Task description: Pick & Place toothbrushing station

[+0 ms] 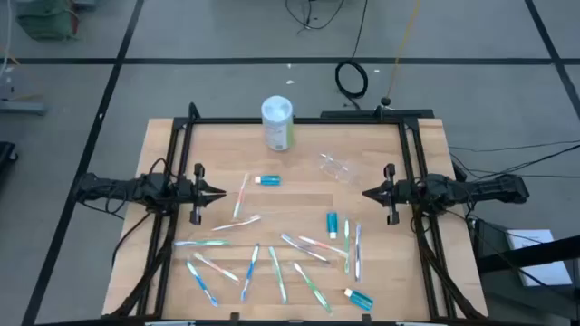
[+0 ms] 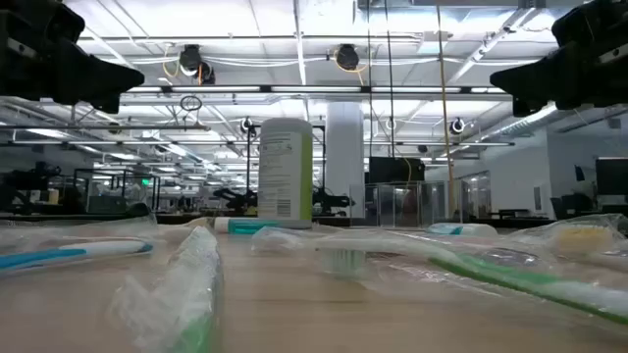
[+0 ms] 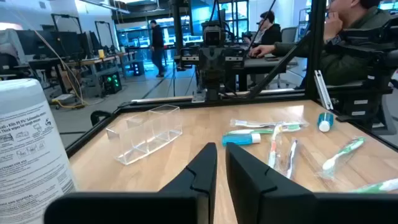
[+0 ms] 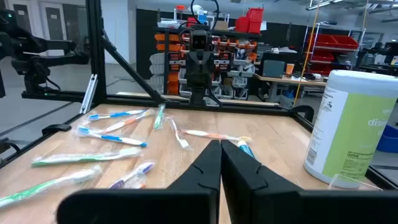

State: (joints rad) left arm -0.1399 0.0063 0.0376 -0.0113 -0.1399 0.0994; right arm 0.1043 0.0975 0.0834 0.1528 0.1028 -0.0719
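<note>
Nothing looks packed yet: the clear plastic divided holder stands empty and upright right of the white-lidded green-labelled canister (image 1: 277, 123), wrapped toothbrushes (image 1: 272, 263) scattered below it, while left gripper (image 1: 220, 192) and right gripper (image 1: 367, 192) hover, jaws nearly closed, empty.

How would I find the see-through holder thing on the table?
Find the tall white-lidded canister at the table's far edge. Toward the right arm's side of it stands the clear plastic divided holder, upright. Unlike the coloured toothbrushes, it is see-through.

Canister (image 1: 278, 123) stands behind toothbrushes (image 1: 272, 258), holder (image 1: 336, 167) beside.
</note>
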